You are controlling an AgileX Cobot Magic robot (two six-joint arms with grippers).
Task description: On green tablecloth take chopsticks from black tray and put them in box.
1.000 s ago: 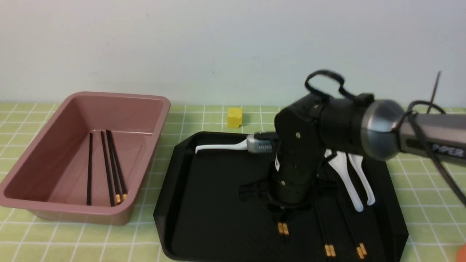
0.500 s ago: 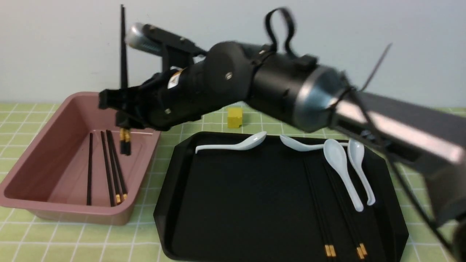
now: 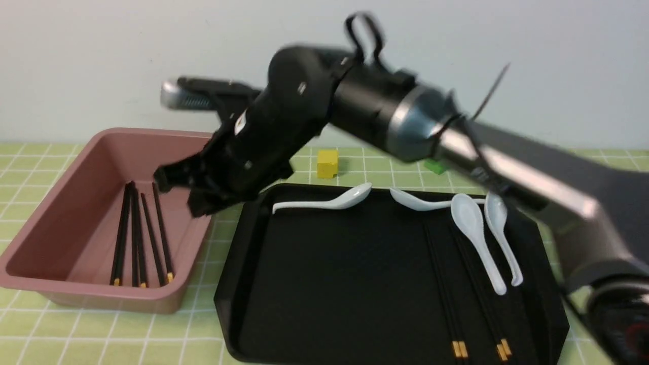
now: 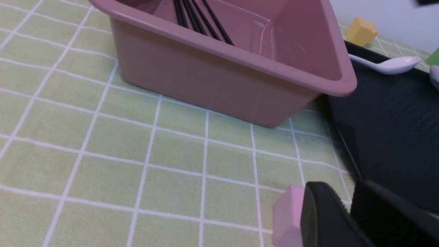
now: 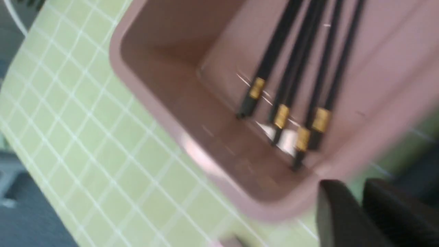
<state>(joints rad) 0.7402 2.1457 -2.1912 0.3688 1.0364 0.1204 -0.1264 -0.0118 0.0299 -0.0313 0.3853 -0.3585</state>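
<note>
On the green tablecloth (image 3: 127,334) the pink box (image 3: 30,243) stands left of the black tray (image 3: 329,284). Several black chopsticks (image 3: 136,233) with gold tips lie in the box; they also show in the right wrist view (image 5: 291,68) and the left wrist view (image 4: 195,17). Two more pairs (image 3: 446,299) lie on the tray's right side. My right gripper (image 3: 180,195) hangs over the box's right rim, blurred; its fingers (image 5: 337,209) stand close together and hold nothing. My left gripper (image 4: 346,195) is partly open and empty, low over the cloth near the box (image 4: 223,82).
Several white spoons (image 3: 476,238) lie on the tray's far and right parts. A yellow cube (image 3: 327,163) and a green cube (image 3: 436,166) sit behind the tray. A pink cube (image 4: 286,216) lies beside my left gripper. The right arm spans above the tray.
My right gripper lifted a pair of chopsticks from the tray, carried it left over the box and let go. The pair now lies in the box with the others.
</note>
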